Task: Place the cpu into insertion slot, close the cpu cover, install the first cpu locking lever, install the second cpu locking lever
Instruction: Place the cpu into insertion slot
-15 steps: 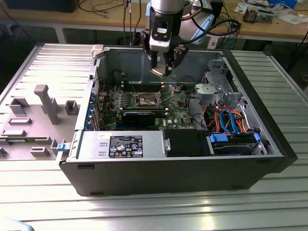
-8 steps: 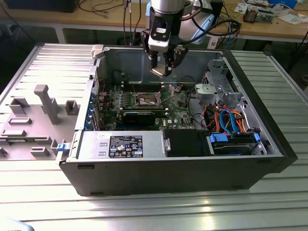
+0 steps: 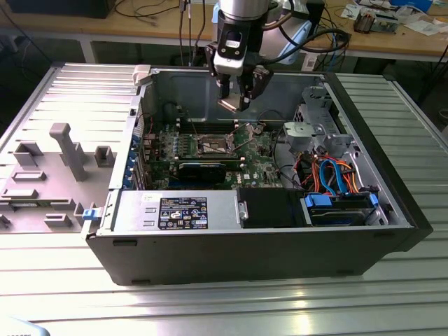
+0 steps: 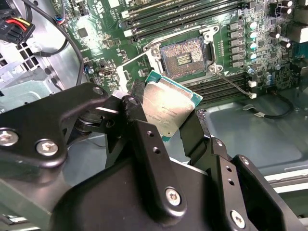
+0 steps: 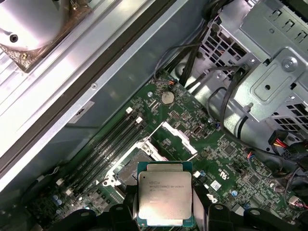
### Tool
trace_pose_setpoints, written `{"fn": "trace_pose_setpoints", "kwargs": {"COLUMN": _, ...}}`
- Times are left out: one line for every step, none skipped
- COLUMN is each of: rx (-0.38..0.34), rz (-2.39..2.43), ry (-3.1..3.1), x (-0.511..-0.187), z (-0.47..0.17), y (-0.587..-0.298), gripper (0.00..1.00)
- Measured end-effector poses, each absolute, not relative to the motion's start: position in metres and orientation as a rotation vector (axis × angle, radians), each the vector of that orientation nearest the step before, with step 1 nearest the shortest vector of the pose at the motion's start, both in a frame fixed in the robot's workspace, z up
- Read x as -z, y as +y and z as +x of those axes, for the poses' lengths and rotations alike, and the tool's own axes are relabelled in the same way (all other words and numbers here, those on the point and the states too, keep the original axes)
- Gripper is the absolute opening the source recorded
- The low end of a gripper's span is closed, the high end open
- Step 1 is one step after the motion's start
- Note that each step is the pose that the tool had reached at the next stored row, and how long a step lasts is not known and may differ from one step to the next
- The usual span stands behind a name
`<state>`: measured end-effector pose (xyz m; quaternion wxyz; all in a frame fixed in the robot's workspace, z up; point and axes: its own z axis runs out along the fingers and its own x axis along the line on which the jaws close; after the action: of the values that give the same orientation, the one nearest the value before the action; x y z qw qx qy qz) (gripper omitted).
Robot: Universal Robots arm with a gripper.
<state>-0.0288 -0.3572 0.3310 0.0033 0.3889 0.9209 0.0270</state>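
On the exterior view's left lay a grey tray (image 3: pixel 42 140) with blocks on it. Next came the open computer case (image 3: pixel 245 245). In the middle of that view sat the insertion slot (image 3: pixel 212 145), with nothing in it. Beside it, the cpu cover (image 5: pixel 179 140) was tipped up and open.

A little to the right and higher up, the gripper (image 3: pixel 236 105) hung over the green board (image 3: pixel 259 150). Its jaws squeezed the cpu (image 4: pixel 168 108) by two opposite edges, so the cpu was up in the air, not in the slot.

The cpu looked thin, light and stiff. Its smooth, shiny top could slip. Its underside was likely easy to hurt, so the edges seemed the safe place to hold.

On the exterior view's right were blue and orange cables (image 3: pixel 336 175).
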Motion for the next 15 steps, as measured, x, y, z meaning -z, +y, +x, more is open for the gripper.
{"fn": "trace_pose_setpoints", "kwargs": {"rx": -0.085, "rz": 1.223, "ry": 2.885, "x": -0.3309, "z": -0.0288, "y": -0.3572, "gripper": 0.54}}
{"fn": "trace_pose_setpoints", "kwargs": {"rx": -0.085, "rz": 1.229, "ry": 2.883, "x": -0.3309, "z": -0.0288, "y": -0.3572, "gripper": 0.54}}
{"fn": "trace_pose_setpoints", "kwargs": {"rx": -0.085, "rz": 1.234, "ry": 2.881, "x": -0.3309, "z": -0.0288, "y": -0.3572, "gripper": 0.54}}
{"fn": "trace_pose_setpoints", "kwargs": {"rx": -0.085, "rz": 1.239, "ry": 2.878, "x": -0.3309, "z": -0.0288, "y": -0.3572, "gripper": 0.54}}
{"fn": "trace_pose_setpoints", "kwargs": {"rx": -0.085, "rz": 1.244, "ry": 2.876, "x": -0.3309, "z": -0.0288, "y": -0.3572, "gripper": 0.54}}
{"fn": "trace_pose_setpoints", "kwargs": {"rx": -0.084, "rz": 1.250, "ry": 2.873, "x": -0.3309, "z": -0.0288, "y": -0.3572, "gripper": 0.54}}
{"fn": "trace_pose_setpoints", "kwargs": {"rx": -0.084, "rz": 1.254, "ry": 2.871, "x": -0.3309, "z": -0.0288, "y": -0.3572, "gripper": 0.54}}
{"fn": "trace_pose_setpoints", "kwargs": {"rx": -0.084, "rz": 1.263, "ry": 2.867, "x": -0.3309, "z": -0.0288, "y": -0.3572, "gripper": 0.54}}
{"fn": "trace_pose_setpoints", "kwargs": {"rx": -0.084, "rz": 1.268, "ry": 2.865, "x": -0.3309, "z": -0.0288, "y": -0.3572, "gripper": 0.54}}
{"fn": "trace_pose_setpoints", "kwargs": {"rx": -0.084, "rz": 1.272, "ry": 2.863, "x": -0.3309, "z": -0.0288, "y": -0.3572, "gripper": 0.54}}
{"fn": "trace_pose_setpoints", "kwargs": {"rx": -0.084, "rz": 1.276, "ry": 2.861, "x": -0.3309, "z": -0.0288, "y": -0.3572, "gripper": 0.54}}
{"fn": "trace_pose_setpoints", "kwargs": {"rx": -0.084, "rz": 1.281, "ry": 2.859, "x": -0.3309, "z": -0.0288, "y": -0.3572, "gripper": 0.54}}
{"fn": "trace_pose_setpoints", "kwargs": {"rx": -0.084, "rz": 1.288, "ry": 2.856, "x": -0.3309, "z": -0.0288, "y": -0.3572, "gripper": 0.54}}
{"fn": "trace_pose_setpoints", "kwargs": {"rx": -0.084, "rz": 1.296, "ry": 2.852, "x": -0.3309, "z": -0.0288, "y": -0.3572, "gripper": 0.54}}
{"fn": "trace_pose_setpoints", "kwargs": {"rx": -0.084, "rz": 1.300, "ry": 2.850, "x": -0.3309, "z": -0.0288, "y": -0.3572, "gripper": 0.54}}
